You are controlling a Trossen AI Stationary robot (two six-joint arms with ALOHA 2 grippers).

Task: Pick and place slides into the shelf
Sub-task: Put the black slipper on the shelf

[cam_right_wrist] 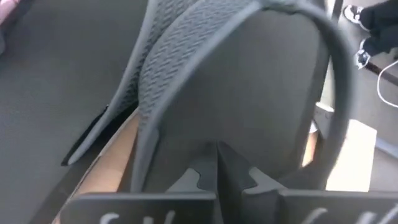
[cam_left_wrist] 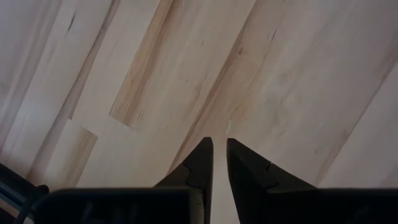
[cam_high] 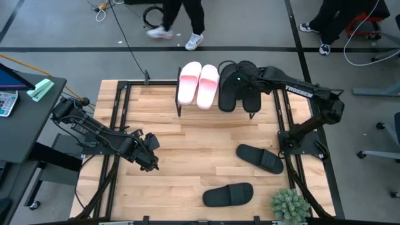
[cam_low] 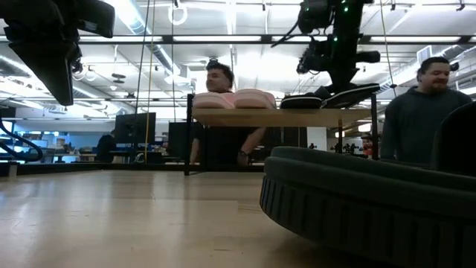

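On the wooden table point(cam_high: 187, 156), the right gripper point(cam_high: 239, 80) is down at the flip-flops point(cam_high: 240, 87) on the shelf point(cam_high: 187, 106) at 12 o'clock, fingers nearly together and seemingly empty, while the left gripper point(cam_high: 152, 164), almost closed, is waiting at 8 o'clock.

Non-task stuff around the rig: plant, side desk, cables, people.

Small green potted plant point(cam_high: 289, 205) sits at the near right corner of the wooden tabletop point(cam_high: 187, 156). Dark side desk point(cam_high: 25, 119) stands left of the table, with a mint-green object point(cam_high: 40, 89) on it near its corner and a calculator point(cam_high: 6, 103) at its left edge. Black and yellow cables point(cam_high: 119, 25) run across the grey floor beyond the table. One person's legs in white sneakers point(cam_high: 194, 41) show there, another's dark shoes point(cam_high: 312, 31) further right. Low view: one person point(cam_low: 219, 78) behind the rack, another in a dark top point(cam_low: 420, 112) at right.
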